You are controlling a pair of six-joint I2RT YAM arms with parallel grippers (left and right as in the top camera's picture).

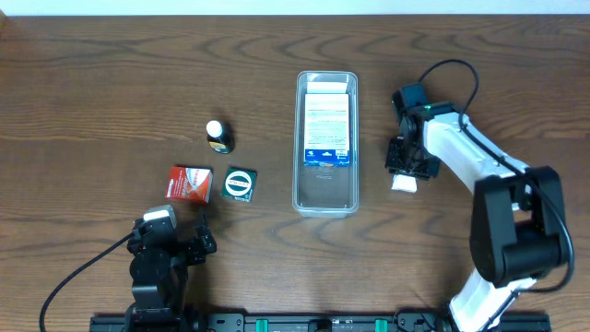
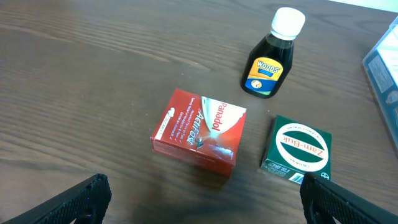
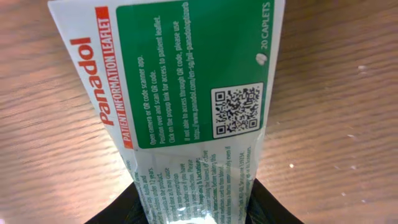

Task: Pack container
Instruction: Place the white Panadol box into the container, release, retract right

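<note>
Overhead: at table centre, the container [image 1: 297, 148], long axis running 12 to 6, with a blue-and-white box [image 1: 327, 124] flat in its 12 o'clock half. Just beside it at 3 o'clock, the right claw [image 1: 404, 175], clenched on the Panadol carton [image 1: 403, 183]. From that claw, container at 9 o'clock, near; plainly the nearer arm. Well apart toward 7 o'clock, the left claw [image 1: 173, 238], spread and empty, below the red box [image 1: 189, 183], green box [image 1: 239, 184] and bottle [image 1: 218, 136].

Left wrist: left claw [image 2: 208, 208] spread wide, gripping nothing. Red box [image 2: 200, 132] straight ahead at 12, green box [image 2: 297, 147] at 2, bottle [image 2: 270, 59] beyond. Only a sliver of container [image 2: 382, 68] at the 2 o'clock edge.

Right wrist: right claw [image 3: 193, 214] pinching the near end of the Panadol carton [image 3: 180, 93], carton reaching toward 12. No container in sight. Likely needs a carry toward 9, carton's length lined up 12 to 6, before lowering.
</note>
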